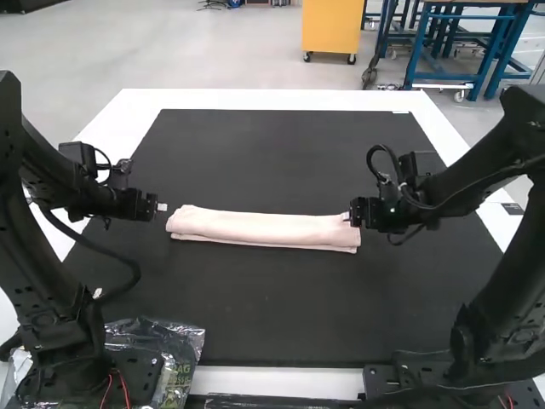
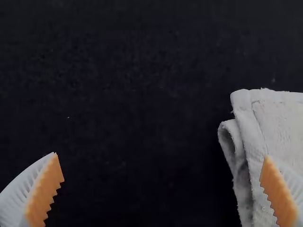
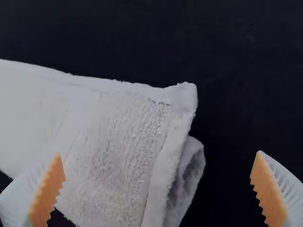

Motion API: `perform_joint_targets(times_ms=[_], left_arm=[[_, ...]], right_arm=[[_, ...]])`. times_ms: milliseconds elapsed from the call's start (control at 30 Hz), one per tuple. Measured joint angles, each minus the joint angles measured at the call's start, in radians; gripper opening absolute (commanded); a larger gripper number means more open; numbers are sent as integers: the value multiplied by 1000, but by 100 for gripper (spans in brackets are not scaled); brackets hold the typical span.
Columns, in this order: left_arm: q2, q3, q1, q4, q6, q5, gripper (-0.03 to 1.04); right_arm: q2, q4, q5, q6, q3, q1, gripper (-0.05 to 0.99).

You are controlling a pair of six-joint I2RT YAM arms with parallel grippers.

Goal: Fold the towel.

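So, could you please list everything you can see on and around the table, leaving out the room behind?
towel: one, pale pink, folded into a long narrow strip across the middle of the mat
mat: one, black, on the table
table: one, white, under the mat
bag: one, clear plastic, by the left arm's base
wires: a few, red, at the arms' bases
arms: two, black, left arm and right arm, one on each side
left claw: one, white ribbed fingers with orange pads, open, by the towel's left end
right claw: one, white ribbed fingers with orange pads, open, at the towel's right end
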Motion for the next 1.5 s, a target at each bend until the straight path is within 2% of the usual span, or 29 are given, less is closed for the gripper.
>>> perform_joint_targets(times_ms=[500, 633, 667, 700, 733, 767, 800, 1033, 1133, 1300, 1500], left_arm=[[-45, 1, 7, 32, -98, 45, 97], [-46, 7, 7, 35, -109, 48, 97], [-46, 7, 7, 35, -110, 48, 97], [-46, 7, 7, 35, -111, 48, 97], [-46, 6, 7, 35, -112, 48, 97], [-46, 6, 7, 35, -112, 48, 97], [-46, 6, 7, 37, -112, 48, 97], [-46, 6, 7, 42, -112, 48, 97], [-46, 6, 7, 48, -113, 48, 97], [-46, 6, 7, 49, -119, 48, 97], [-46, 6, 7, 50, -121, 48, 97]], right_arm=[[56, 44, 8, -15, -20, 16, 89], [71, 67, 21, -18, -20, 21, 79], [74, 71, 28, -18, -20, 23, 72], [77, 74, 35, -20, -20, 23, 57], [80, 77, 45, -23, -20, 24, 38], [85, 80, 63, -24, -20, 24, 13], [92, 85, 77, -26, -20, 24, -3], [121, 91, 36, -41, -7, 34, -3], [115, 75, -5, -45, -7, 3, -3], [52, -43, -60, -60, -7, -90, -3], [-76, -167, -83, -95, 19, -211, -3]])
